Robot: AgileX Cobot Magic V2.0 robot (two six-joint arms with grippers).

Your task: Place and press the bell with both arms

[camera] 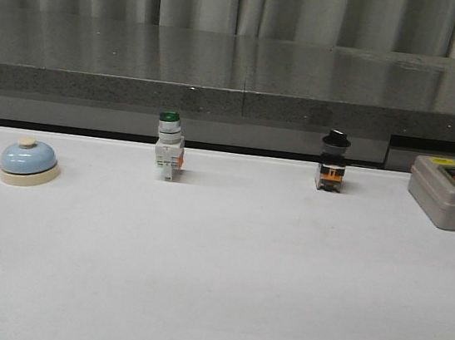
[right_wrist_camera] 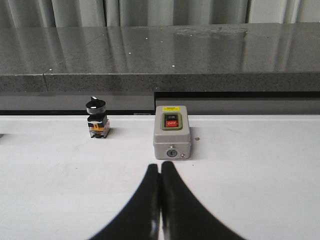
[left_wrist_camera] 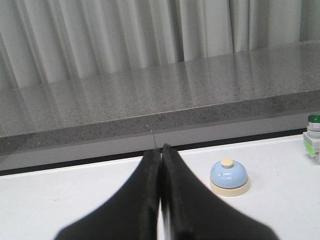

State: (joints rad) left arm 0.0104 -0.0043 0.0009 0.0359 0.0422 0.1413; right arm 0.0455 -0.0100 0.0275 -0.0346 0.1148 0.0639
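Bell (camera: 29,161) first: you'll find the small light-blue dome with its cream base and button standing upright on the white desk (camera: 221,278), at the far left of the row as the front view shows it. Nothing touches it. To its right stand a green-capped switch (camera: 169,145), then a black-knobbed switch (camera: 333,161), then a grey box (camera: 450,193) with red and black buttons at the right edge, all well apart from one another.

Your left gripper (left_wrist_camera: 161,200) has its fingers pressed together with nothing between them; the bell sits ahead of it, off to one side and apart. Your right gripper (right_wrist_camera: 160,205) likewise has its fingers closed on nothing, with the grey box straight ahead.
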